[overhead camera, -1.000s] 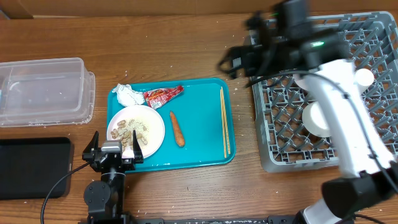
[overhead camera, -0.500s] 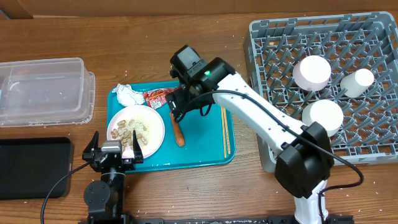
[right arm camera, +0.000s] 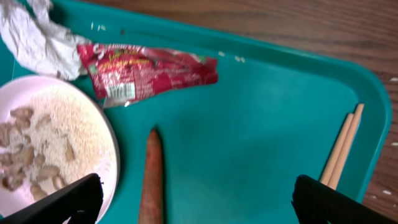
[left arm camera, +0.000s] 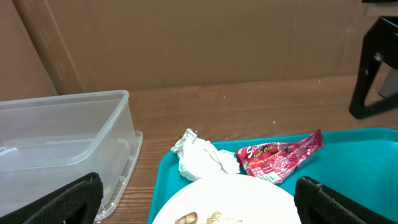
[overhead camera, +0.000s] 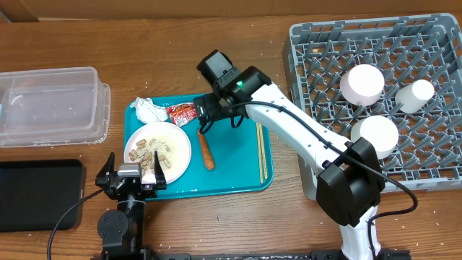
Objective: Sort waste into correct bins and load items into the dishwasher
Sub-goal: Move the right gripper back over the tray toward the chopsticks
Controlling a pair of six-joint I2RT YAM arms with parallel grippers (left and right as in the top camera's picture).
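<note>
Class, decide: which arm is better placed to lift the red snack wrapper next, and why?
Right. The right arm reaches over the teal tray, its jaws open close to the red wrapper; the left arm sits back by the plate.

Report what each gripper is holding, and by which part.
Nothing is held: the left gripper and right gripper both have open, empty jaws.

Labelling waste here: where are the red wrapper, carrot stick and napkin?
red wrapper [right arm camera: 149, 71], right wrist view, middle of the packet.
carrot stick [right arm camera: 152, 180], right wrist view, middle of its length.
napkin [left arm camera: 200, 158], left wrist view, centre of the crumple.
</note>
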